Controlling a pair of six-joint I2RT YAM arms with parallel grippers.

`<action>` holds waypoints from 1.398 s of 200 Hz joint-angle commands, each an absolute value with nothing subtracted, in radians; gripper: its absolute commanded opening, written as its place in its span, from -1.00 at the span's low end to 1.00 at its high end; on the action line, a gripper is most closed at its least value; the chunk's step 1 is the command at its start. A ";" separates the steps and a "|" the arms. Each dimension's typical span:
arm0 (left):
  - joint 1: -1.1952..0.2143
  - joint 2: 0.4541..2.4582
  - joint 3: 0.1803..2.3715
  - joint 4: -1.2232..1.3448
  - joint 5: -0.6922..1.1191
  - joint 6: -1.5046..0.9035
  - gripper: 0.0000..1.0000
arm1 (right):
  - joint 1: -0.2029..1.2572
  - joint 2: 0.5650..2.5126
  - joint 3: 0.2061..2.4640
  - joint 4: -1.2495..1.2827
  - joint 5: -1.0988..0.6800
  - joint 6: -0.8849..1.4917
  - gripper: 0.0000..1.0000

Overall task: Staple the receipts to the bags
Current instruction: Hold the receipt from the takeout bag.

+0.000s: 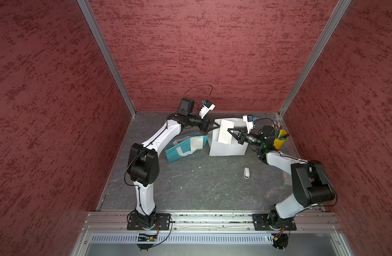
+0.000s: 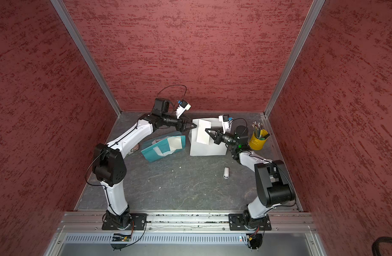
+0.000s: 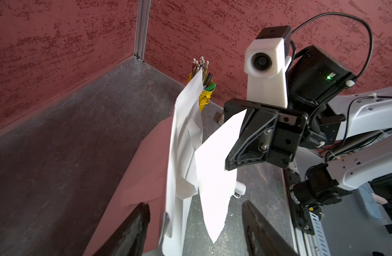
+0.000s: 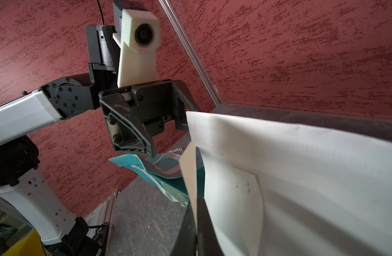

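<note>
Right gripper (image 1: 229, 130) clamped on receipt (image 1: 224, 133), which spreads to its 9 o'clock over white bag (image 1: 226, 149). Left gripper (image 1: 217, 127) jaws apart, receipt at its 3 o'clock.

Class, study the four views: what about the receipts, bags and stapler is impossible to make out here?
Staples in the flat receipt on the teal bag: too small in both top views.
Stapler: left wrist view, partly hidden behind the lifted receipt.
Right gripper: right wrist view, its pinch point dark, blurred, in front of the white bag.
</note>
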State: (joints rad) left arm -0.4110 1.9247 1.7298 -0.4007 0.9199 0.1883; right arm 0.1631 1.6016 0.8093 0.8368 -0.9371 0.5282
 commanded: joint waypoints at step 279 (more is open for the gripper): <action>-0.420 1.981 1.744 -0.253 0.950 0.117 -1.00 | 0.183 1.633 0.873 0.715 -0.886 0.534 0.03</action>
State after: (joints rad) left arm -0.4164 1.9919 1.7611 -0.3115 0.9260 0.1276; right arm 0.1795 1.7149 0.8921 0.7998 -0.9337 0.5987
